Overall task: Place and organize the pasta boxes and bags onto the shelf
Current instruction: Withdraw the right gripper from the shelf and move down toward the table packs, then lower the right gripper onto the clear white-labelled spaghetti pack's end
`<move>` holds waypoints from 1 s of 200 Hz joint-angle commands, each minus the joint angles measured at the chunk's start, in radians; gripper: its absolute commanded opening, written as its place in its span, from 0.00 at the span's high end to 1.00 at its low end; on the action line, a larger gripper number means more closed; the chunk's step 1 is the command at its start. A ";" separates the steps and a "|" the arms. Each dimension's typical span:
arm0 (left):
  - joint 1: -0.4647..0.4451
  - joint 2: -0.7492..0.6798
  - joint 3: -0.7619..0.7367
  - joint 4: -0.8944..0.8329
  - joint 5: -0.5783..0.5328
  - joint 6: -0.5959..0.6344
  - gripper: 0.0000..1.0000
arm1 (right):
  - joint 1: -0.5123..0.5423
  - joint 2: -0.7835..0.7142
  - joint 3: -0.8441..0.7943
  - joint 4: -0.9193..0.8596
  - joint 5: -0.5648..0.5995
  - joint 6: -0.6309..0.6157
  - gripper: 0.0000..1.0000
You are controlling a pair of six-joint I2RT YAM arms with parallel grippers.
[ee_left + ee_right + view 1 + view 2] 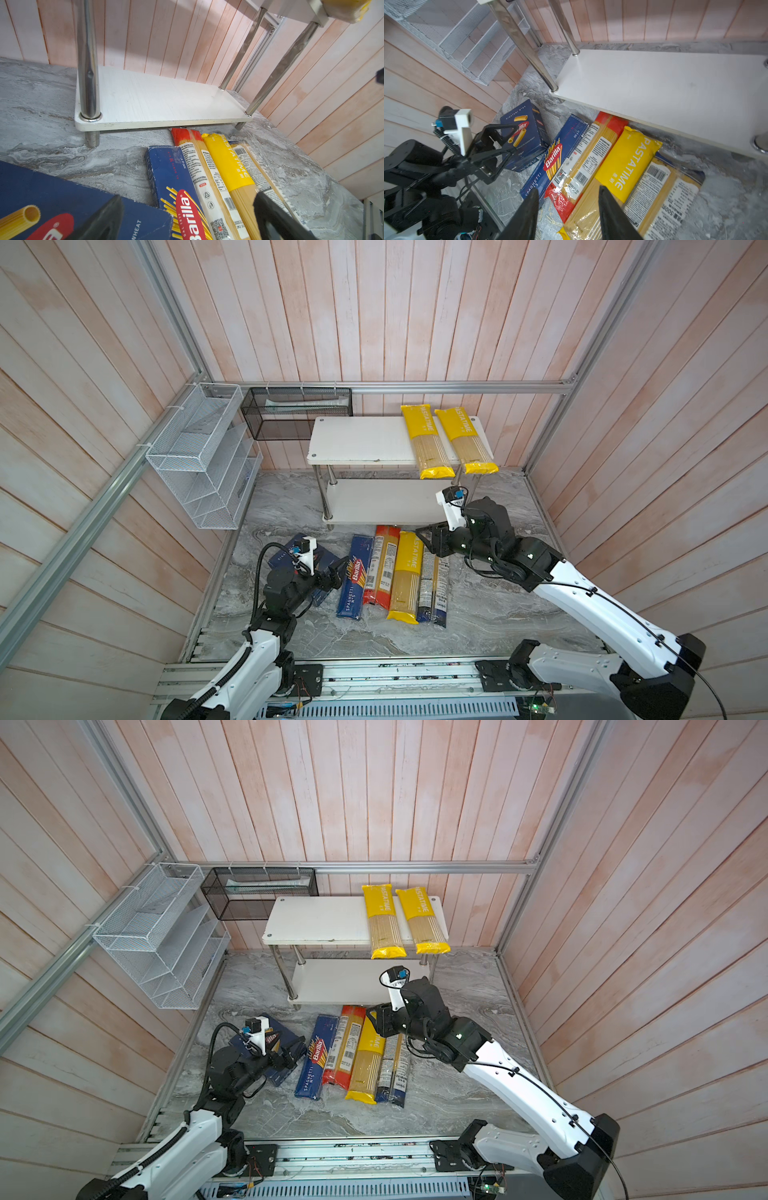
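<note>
— Left gripper [188, 197] sits nearest, jaws spread and empty over the rigatoni box [52, 187]. What's the move?

— My guess is that the right gripper [569, 189], also parted and holding nothing, goes for the yellow PASTATIME bag [406, 572]. It hovers over the line where that bag meets the red-ended bag [384, 564].

— Those two touch. So?

— Centre on one bag and pinch across its narrow width near the middle, so the ends don't droop. Keep the fingers off the neighbour and off the clear bag [428, 589] on the far side.

— Where to?

— Onto the shelf [357, 439], beside the two shelved yellow bags [426, 439] at the right end of its top board. The lower board is bare. Everything else lies on the marble tabletop [498, 614] in front.

— Any print?

— Left to right: "RIGATONI", "Barilla" and "WHEAT". The spaghetti box [355, 580] reads "Barilla", "SPAGHETTI" and "500 g". Then comes "PASTATIME". The small print on the white labels is unreadable.
</note>
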 commanded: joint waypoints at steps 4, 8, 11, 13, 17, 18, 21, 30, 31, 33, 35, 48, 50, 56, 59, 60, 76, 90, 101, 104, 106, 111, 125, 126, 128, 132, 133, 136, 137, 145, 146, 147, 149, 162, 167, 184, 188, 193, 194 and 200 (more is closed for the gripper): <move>-0.004 -0.028 -0.018 -0.002 -0.012 -0.007 0.00 | 0.021 -0.035 -0.097 -0.049 0.148 0.109 0.52; -0.004 -0.025 -0.022 0.001 -0.015 -0.005 0.00 | 0.023 -0.039 -0.111 -0.059 0.163 0.119 0.51; -0.004 -0.023 -0.022 0.003 -0.017 -0.006 0.00 | 0.025 -0.040 -0.119 -0.065 0.173 0.129 0.51; -0.004 -0.020 -0.022 0.005 -0.016 -0.006 0.00 | 0.026 -0.041 -0.125 -0.072 0.180 0.135 0.51; -0.004 -0.016 -0.019 0.004 -0.020 -0.005 0.00 | 0.028 -0.042 -0.138 -0.081 0.193 0.146 0.50; -0.004 -0.014 -0.017 0.002 -0.020 -0.004 0.00 | 0.028 -0.043 -0.139 -0.083 0.196 0.149 0.50; -0.004 -0.011 -0.014 -0.002 -0.020 -0.003 0.00 | 0.029 -0.044 -0.149 -0.088 0.206 0.158 0.50; -0.004 0.003 -0.008 -0.004 -0.018 0.002 0.00 | 0.033 -0.049 -0.176 -0.099 0.228 0.184 0.49; -0.003 0.004 -0.007 -0.003 -0.017 0.002 0.01 | 0.033 -0.050 -0.179 -0.099 0.230 0.187 0.49; -0.003 0.008 -0.007 -0.003 -0.015 0.002 0.00 | 0.033 -0.051 -0.185 -0.100 0.234 0.192 0.48; -0.003 0.012 -0.005 -0.002 -0.014 0.002 0.00 | 0.034 -0.053 -0.193 -0.100 0.237 0.197 0.48; -0.004 0.027 0.001 -0.003 -0.004 0.005 0.00 | 0.036 -0.066 -0.244 -0.085 0.259 0.226 0.48; -0.004 0.028 0.001 -0.003 -0.003 0.006 0.00 | 0.035 -0.066 -0.252 -0.084 0.264 0.233 0.48; -0.005 0.032 0.003 0.000 -0.001 0.004 0.00 | 0.035 -0.067 -0.272 -0.087 0.275 0.250 0.48; -0.005 0.033 0.003 0.002 -0.001 0.005 0.01 | 0.035 -0.068 -0.279 -0.088 0.282 0.258 0.47; -0.005 0.033 0.003 0.003 -0.001 0.005 0.01 | 0.035 -0.068 -0.282 -0.088 0.284 0.261 0.47; -0.005 0.035 0.004 0.003 -0.005 0.007 0.00 | 0.035 -0.068 -0.330 -0.082 0.288 0.293 0.44; -0.005 0.036 0.000 0.017 -0.015 0.004 0.00 | 0.035 -0.075 -0.377 -0.039 0.250 0.295 0.43; -0.005 0.042 0.001 0.019 -0.009 0.004 0.00 | 0.035 -0.084 -0.414 0.006 0.225 0.293 0.43; -0.005 0.042 0.002 0.019 -0.009 0.006 0.00 | 0.035 -0.087 -0.421 0.016 0.221 0.295 0.42; -0.006 0.044 0.004 0.017 -0.010 0.006 0.00 | 0.035 -0.089 -0.428 0.023 0.219 0.295 0.42; -0.007 0.043 0.003 0.013 -0.013 0.006 0.00 | 0.035 -0.092 -0.441 0.039 0.214 0.293 0.42; -0.006 0.039 0.006 0.005 -0.026 0.013 0.00 | 0.035 -0.093 -0.475 0.078 0.218 0.299 0.40; -0.007 0.039 0.007 0.005 -0.027 0.013 0.00 | 0.035 -0.092 -0.477 0.081 0.218 0.298 0.40; -0.006 0.038 0.006 0.004 -0.029 0.014 0.00 | 0.035 -0.093 -0.482 0.088 0.218 0.298 0.40; -0.006 0.037 0.007 0.003 -0.036 0.013 0.00 | 0.035 -0.088 -0.489 0.097 0.218 0.298 0.39; -0.006 0.037 0.006 0.003 -0.037 0.013 0.00 | 0.035 -0.087 -0.491 0.099 0.217 0.298 0.39; -0.007 0.036 0.005 0.005 -0.040 0.012 0.00 | 0.035 -0.082 -0.494 0.104 0.216 0.298 0.38; -0.006 0.035 0.004 0.004 -0.041 0.012 0.00 | 0.035 -0.081 -0.496 0.107 0.216 0.299 0.38; -0.006 0.035 0.003 0.006 -0.037 0.013 0.00 | 0.035 -0.062 -0.506 0.123 0.205 0.296 0.36; -0.007 0.034 0.003 0.005 -0.035 0.014 0.00 | 0.036 -0.058 -0.507 0.125 0.203 0.296 0.36; -0.007 0.035 0.003 0.005 -0.035 0.014 0.00 | 0.036 -0.056 -0.508 0.127 0.200 0.296 0.36; -0.007 0.034 0.003 0.007 -0.033 0.014 0.00 | 0.035 -0.052 -0.510 0.132 0.197 0.294 0.36; -0.007 0.037 0.001 0.015 -0.027 0.012 0.00 | 0.035 -0.014 -0.529 0.157 0.166 0.284 0.35; -0.007 0.038 0.001 0.015 -0.027 0.011 0.00 | 0.035 0.005 -0.538 0.164 0.156 0.285 0.35; -0.008 0.031 0.008 -0.020 -0.016 0.010 0.00 | 0.038 0.045 -0.560 0.172 0.138 0.283 0.33; -0.007 0.027 0.006 -0.023 -0.016 0.009 0.01 | 0.038 0.050 -0.564 0.170 0.143 0.284 0.32; -0.008 0.019 0.001 -0.019 -0.017 0.010 0.00 | 0.038 0.053 -0.563 0.163 0.149 0.286 0.32; -0.008 0.018 0.001 -0.018 -0.020 0.010 0.00 | 0.039 0.055 -0.563 0.161 0.151 0.286 0.31; -0.008 0.010 -0.005 -0.009 -0.028 0.009 0.00 | 0.039 0.061 -0.560 0.148 0.159 0.291 0.31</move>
